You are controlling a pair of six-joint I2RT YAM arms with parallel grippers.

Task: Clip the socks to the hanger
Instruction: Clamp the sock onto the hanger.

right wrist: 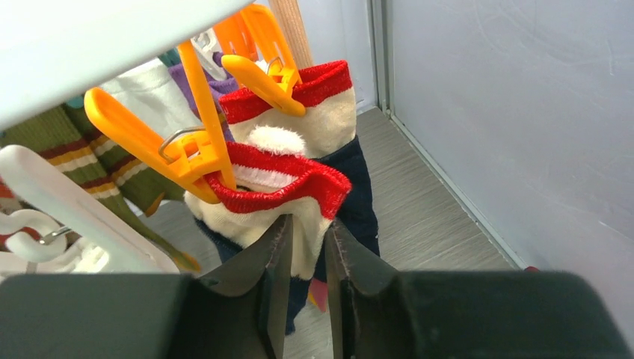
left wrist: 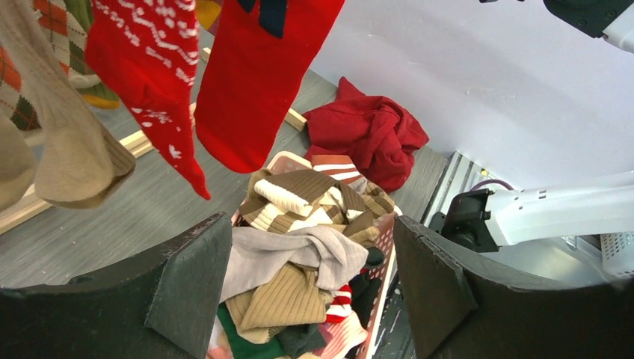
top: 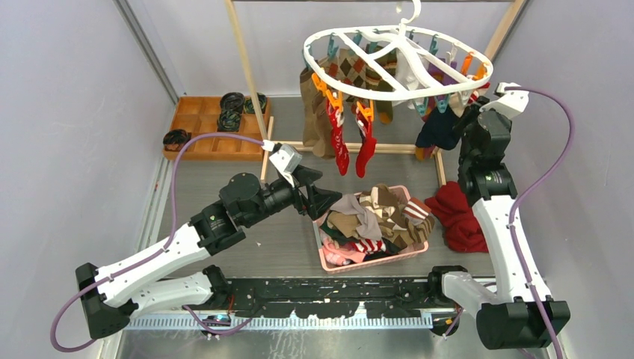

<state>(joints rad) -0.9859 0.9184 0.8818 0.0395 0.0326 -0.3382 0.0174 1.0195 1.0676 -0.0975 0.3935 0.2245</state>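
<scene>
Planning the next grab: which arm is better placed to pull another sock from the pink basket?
Left. The left claw hangs open beside the pink basket, right over its socks. The right claw is up at the hanger, opening around a red-cuffed cream sock.

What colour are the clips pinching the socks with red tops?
Orange clips hold those socks, clearest in the right wrist view.

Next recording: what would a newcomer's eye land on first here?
Probably the white hanger at the back, ringed with clipped socks, and the pink basket heaped with more of them in the middle of the top view. The right claw is up at the hanger's right side, opening around a red-cuffed cream sock held by an orange clip, while the left claw hangs open over the basket.
</scene>
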